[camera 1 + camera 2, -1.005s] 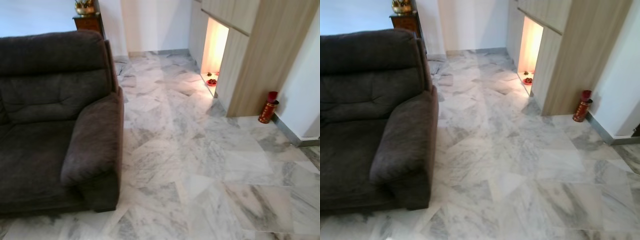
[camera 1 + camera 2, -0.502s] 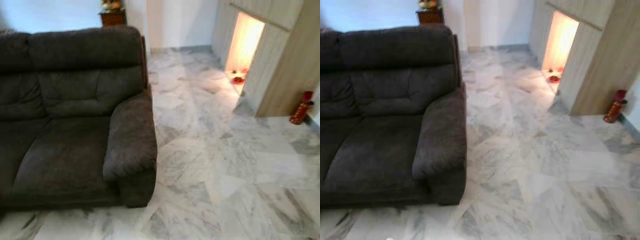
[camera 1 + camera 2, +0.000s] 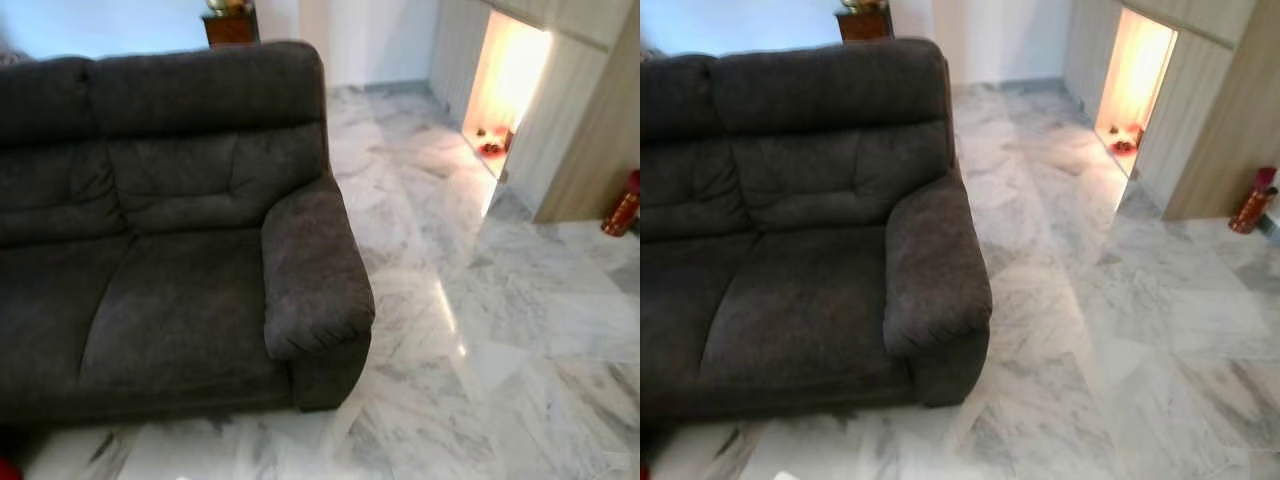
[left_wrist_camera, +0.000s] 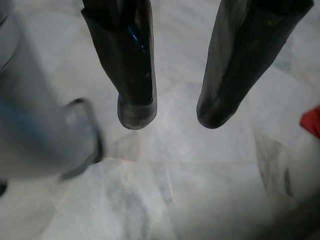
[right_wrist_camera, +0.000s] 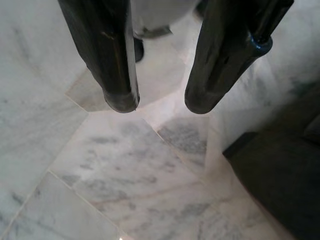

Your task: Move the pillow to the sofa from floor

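**Pillow not located yet – both grippers empty**

L to R in head views: a sliver of red at the bottom-left corner (image 3: 6, 470), on the floor by the sofa front. Too small to ID; could be the pillow, can't confirm. Left wrist view also has a red patch (image 4: 312, 121) at the frame edge, on the floor near the left gripper (image 4: 172, 116). Same caveat.

Next: dark grey sofa (image 3: 150, 250), seat cushions bare, armrest (image 3: 312, 268) on its right end. Right of that, marble floor (image 3: 480, 330), then a wood cabinet (image 3: 1200, 120) w/ a lit niche (image 3: 505, 85), and a red canister (image 3: 1252, 203) by the far wall.

Left gripper: fingers spread, nothing btwn them, pointing at the floor. Right gripper (image 5: 161, 105): fingers also apart, empty, over floor tiles w/ the sofa base corner close by.

Handling (judgement): pillow likely light, soft, compresses a lot, not fragile. Fabric shouldn't slip much on the fingers. Best to pinch a corner or edge seam so the fingers bite a fold, or squeeze it btwn both grippers. Mid-face grip likely just dents it.
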Tool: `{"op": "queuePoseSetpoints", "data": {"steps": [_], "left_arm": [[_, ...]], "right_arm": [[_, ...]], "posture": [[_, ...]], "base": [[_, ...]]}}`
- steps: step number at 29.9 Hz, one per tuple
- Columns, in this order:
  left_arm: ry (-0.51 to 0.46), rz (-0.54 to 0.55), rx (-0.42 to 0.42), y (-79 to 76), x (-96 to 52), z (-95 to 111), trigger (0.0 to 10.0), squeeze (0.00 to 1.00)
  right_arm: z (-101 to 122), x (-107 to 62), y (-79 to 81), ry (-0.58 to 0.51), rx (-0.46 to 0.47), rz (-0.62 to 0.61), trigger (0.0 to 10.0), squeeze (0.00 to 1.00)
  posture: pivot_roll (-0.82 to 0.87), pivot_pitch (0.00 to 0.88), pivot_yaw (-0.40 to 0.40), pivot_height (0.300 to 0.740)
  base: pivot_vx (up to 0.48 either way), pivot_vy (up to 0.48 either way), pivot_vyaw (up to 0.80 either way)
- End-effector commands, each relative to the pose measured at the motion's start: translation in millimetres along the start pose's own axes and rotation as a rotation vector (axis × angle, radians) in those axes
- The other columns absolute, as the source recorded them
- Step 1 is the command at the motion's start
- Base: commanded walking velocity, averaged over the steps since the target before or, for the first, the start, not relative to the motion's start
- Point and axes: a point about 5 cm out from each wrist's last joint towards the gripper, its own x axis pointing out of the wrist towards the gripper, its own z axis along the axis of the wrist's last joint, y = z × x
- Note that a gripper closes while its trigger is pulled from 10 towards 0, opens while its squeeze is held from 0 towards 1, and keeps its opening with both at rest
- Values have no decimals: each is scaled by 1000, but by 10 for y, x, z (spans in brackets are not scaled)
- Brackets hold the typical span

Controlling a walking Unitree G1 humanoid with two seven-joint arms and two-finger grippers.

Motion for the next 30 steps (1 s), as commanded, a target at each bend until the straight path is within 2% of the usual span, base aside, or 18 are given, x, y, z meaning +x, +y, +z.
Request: {"op": "queuePoseSetpoints", "data": {"steps": [1,4,11,15,30], "left_arm": [[27,14,10,67,-17,-70,10000,0],[26,15,9,69,-17,-68,10000,0],[23,20,8,86,-17,-56,10000,0],[22,22,9,112,-22,-67,10000,0],[25,29,10,190,-39,-92,10000,0]], "right_arm": [[-23,4,72,8,16,16,10000,0],[-20,6,76,9,12,20,10000,0],[-13,12,100,14,8,32,10000,0],[-15,12,99,12,28,25,10000,0],[-17,10,96,10,15,23,10000,0]], "posture": [[-25,48,38,740],[-25,50,40,740],[-25,51,43,740],[-24,50,44,740],[-22,56,48,740]], "base": [[0,480,0],[0,480,0],[0,480,715],[0,480,0],[0,480,0]]}}
